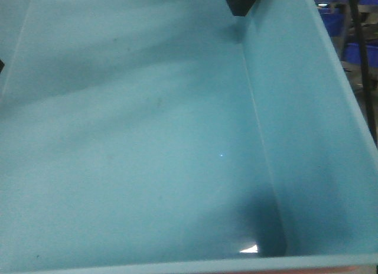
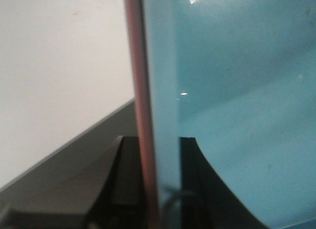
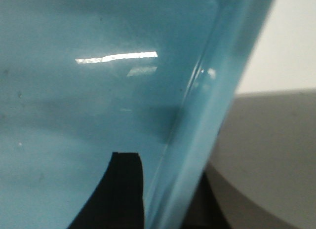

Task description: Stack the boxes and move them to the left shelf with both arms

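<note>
The light teal-blue box [image 1: 147, 156] fills the front view, seen from above into its bare inside. The salmon pink box shows only as a thin rim [image 2: 140, 91] pressed against the outside of the teal wall [image 2: 237, 91]. My left gripper [image 2: 154, 140] is shut across both walls, one black finger outside the pink rim and one inside the teal box. My right gripper [image 3: 165, 174] is shut on the opposite teal wall [image 3: 98, 91], and its inner finger [image 1: 242, 2] shows at the box's far right corner. The left shelf is out of view.
Dark blue crates [image 1: 331, 23] stand beyond the box's right wall, with a thin black cable [image 1: 361, 55] hanging in front of them. A grey surface [image 2: 74, 160] [image 3: 266, 155] and a pale wall lie outside the boxes in both wrist views.
</note>
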### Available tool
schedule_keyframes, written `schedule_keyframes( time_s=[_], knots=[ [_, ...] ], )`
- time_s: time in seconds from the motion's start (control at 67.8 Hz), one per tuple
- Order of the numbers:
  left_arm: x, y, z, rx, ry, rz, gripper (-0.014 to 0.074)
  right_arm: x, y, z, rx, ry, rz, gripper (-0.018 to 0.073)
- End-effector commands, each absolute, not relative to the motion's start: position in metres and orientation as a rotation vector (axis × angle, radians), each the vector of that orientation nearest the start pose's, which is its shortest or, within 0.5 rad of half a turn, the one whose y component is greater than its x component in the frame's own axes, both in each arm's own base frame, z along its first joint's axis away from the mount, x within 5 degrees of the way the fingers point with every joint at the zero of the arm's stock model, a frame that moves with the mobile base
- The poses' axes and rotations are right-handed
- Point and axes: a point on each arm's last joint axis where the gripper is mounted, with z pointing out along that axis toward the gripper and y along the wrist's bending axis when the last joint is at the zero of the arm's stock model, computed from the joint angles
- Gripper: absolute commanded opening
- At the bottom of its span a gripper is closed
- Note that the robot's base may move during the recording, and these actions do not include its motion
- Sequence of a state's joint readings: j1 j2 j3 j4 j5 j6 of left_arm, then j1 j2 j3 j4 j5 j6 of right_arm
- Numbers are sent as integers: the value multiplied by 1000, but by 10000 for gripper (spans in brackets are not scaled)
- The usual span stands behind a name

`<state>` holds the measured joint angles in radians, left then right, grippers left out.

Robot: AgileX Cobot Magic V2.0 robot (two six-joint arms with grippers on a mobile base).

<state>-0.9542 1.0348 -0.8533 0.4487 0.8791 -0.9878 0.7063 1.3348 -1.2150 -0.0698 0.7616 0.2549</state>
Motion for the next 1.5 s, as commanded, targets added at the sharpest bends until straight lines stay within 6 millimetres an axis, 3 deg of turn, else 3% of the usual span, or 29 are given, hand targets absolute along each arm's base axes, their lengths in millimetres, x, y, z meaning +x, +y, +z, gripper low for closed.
schedule_keyframes(
  time_s=[0.0, 1.489],
  knots=[
    [138, -157, 350, 282, 2176, -583, -3, 211, 193, 386, -551, 2153, 577, 56],
    [138, -157, 350, 282, 2176, -583, -3, 211, 193, 386, -551, 2153, 577, 56]
  ],
)
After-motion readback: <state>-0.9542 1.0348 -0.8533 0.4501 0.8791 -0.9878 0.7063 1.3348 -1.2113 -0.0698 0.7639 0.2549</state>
